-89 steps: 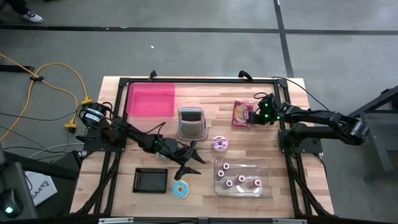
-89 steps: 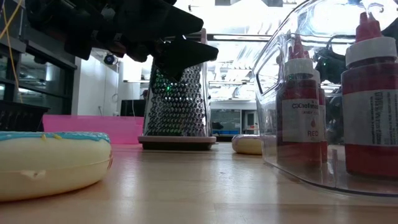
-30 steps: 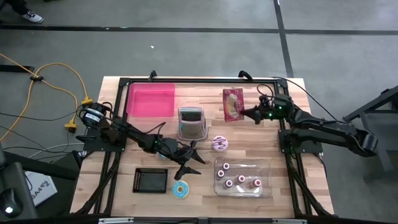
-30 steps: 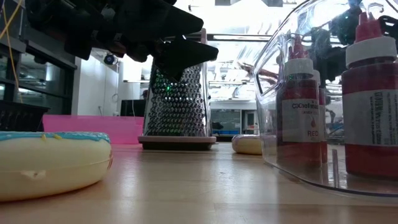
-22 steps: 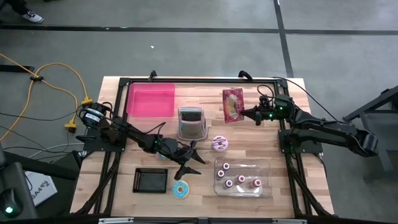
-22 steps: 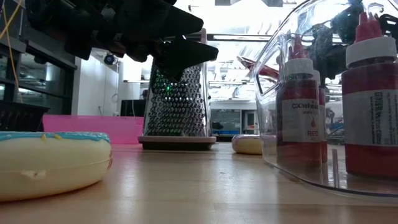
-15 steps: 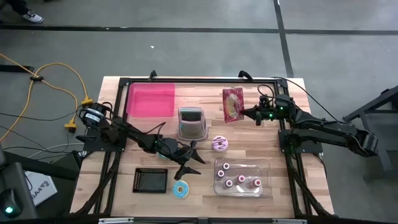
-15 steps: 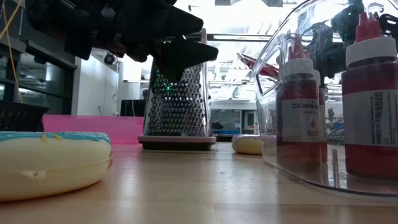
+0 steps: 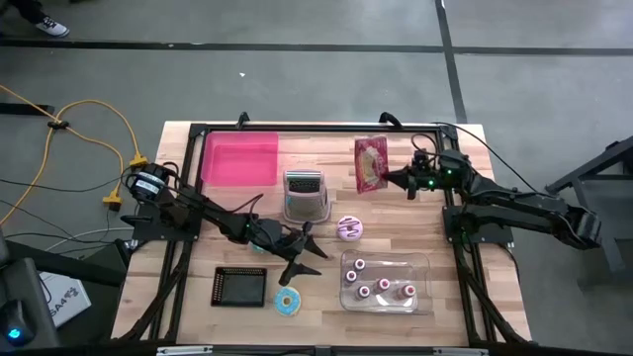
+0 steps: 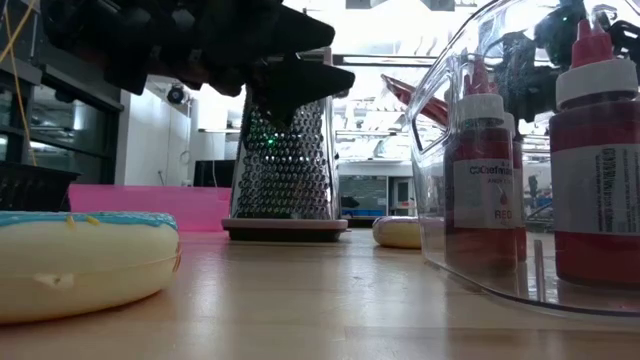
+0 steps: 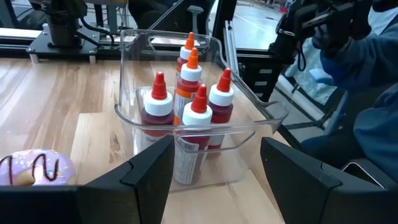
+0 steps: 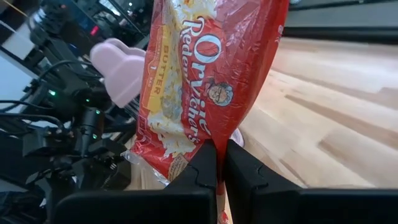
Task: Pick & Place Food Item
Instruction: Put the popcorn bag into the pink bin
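Right gripper [image 9: 389,179], at the table's far right, pinches one edge of a red popcorn bag [image 9: 371,165]; the bag hangs off the wood between the cheese grater [image 9: 306,195] and the right arm's base. In the right wrist view the two fingers [image 12: 198,177] close on the bag's lower seam, and the print is only partly legible. In the low view the bag is mostly masked by the clear bin [image 10: 520,150] of red squeeze bottles [image 10: 598,160]; only a red corner shows past its rim.

Left gripper [image 9: 302,255] hovers near the table's centre, just in front of the grater, fingers spread wide with nothing between them. In the low view it is a dark, cropped silhouette across the top. Its wrist view faces the bin, with a pink-frosted donut [image 11: 34,169] cut off at the edge.

Also on the table: pink tray [image 9: 239,158], black tray [image 9: 239,287], blue-frosted donut [image 9: 288,302].

Compared with three seconds ago, the bag is lifted and carried toward the table's middle; since one second ago it has barely shifted. The left arm is unchanged.
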Robot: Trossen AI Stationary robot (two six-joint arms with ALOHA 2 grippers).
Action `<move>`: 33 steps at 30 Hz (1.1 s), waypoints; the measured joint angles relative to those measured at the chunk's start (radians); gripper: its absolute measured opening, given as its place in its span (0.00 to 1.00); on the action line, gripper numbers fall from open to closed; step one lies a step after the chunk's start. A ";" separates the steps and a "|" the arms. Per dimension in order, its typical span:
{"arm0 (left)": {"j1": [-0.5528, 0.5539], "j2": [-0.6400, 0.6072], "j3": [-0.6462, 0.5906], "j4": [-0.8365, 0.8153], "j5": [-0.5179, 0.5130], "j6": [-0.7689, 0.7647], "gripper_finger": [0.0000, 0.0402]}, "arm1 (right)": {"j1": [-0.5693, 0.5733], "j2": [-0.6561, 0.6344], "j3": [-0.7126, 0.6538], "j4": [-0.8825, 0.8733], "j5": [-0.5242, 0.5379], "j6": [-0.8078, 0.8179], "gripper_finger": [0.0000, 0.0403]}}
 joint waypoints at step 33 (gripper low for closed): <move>-0.007 0.000 0.000 0.023 -0.013 -0.157 0.58 | 0.000 0.000 0.000 0.031 -0.004 -0.085 0.01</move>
